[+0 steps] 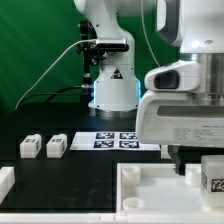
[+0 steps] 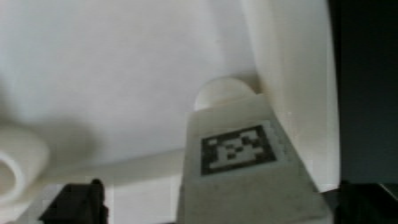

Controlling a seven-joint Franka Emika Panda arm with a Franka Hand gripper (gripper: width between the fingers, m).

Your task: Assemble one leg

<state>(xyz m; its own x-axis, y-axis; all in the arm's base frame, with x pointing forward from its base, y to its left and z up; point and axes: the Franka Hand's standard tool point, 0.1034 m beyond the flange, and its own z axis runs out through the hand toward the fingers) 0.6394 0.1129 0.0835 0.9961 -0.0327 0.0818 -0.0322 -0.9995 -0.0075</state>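
A leg (image 1: 213, 178), a white blocky peg with a square tag, stands upright on the large white tray-like part (image 1: 150, 195) at the exterior view's right. My gripper (image 1: 200, 160) is around it from above. In the wrist view the leg (image 2: 240, 150) sits between the dark fingertips (image 2: 75, 203), with a gap to one finger and close to the other. Its rounded far end rests on the tray-like part (image 2: 107, 70) by the raised rim. The gripper (image 2: 222, 205) looks open. Two more legs (image 1: 29, 146) (image 1: 55, 146) lie on the black table at the exterior view's left.
The marker board (image 1: 118, 139) lies in front of the robot base (image 1: 110, 90). A white part (image 1: 5, 181) shows at the exterior view's left edge. A white rounded piece (image 2: 15, 160) sits on the tray-like part in the wrist view.
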